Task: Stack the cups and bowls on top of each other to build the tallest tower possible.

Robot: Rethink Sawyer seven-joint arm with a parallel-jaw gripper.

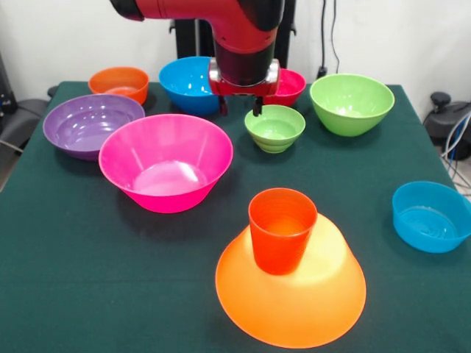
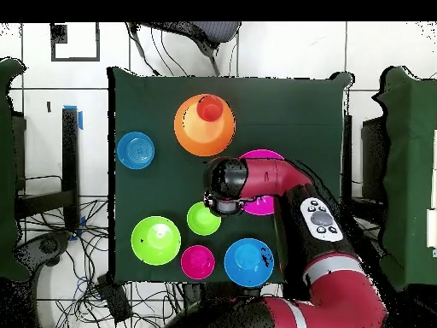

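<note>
You have a dark green table (image 1: 88, 294) under everything. The cup (image 1: 282, 229) is orange-red, on a lighter orange upturned bowl (image 1: 291, 298). Near it sits a hot pink bowl (image 1: 166, 162); far left, purple (image 1: 92, 123) and orange (image 1: 120, 83) ones. Two bowls are lime green (large (image 1: 352, 103), small (image 1: 274, 126)), two blue (image 1: 430, 215) (image 1: 185, 82), one magenta (image 1: 288, 86). The arm (image 1: 221, 15) is red and black.

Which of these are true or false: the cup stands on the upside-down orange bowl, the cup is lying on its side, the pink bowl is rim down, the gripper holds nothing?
1. The orange-red cup stands on the inverted large orange bowl. True.
2. The cup lies on its side. False: it is upright, mouth up.
3. The large pink bowl is rim down. False: it sits open side up.
4. The gripper holds nothing. True: it hangs empty near the small green bowl.
</note>
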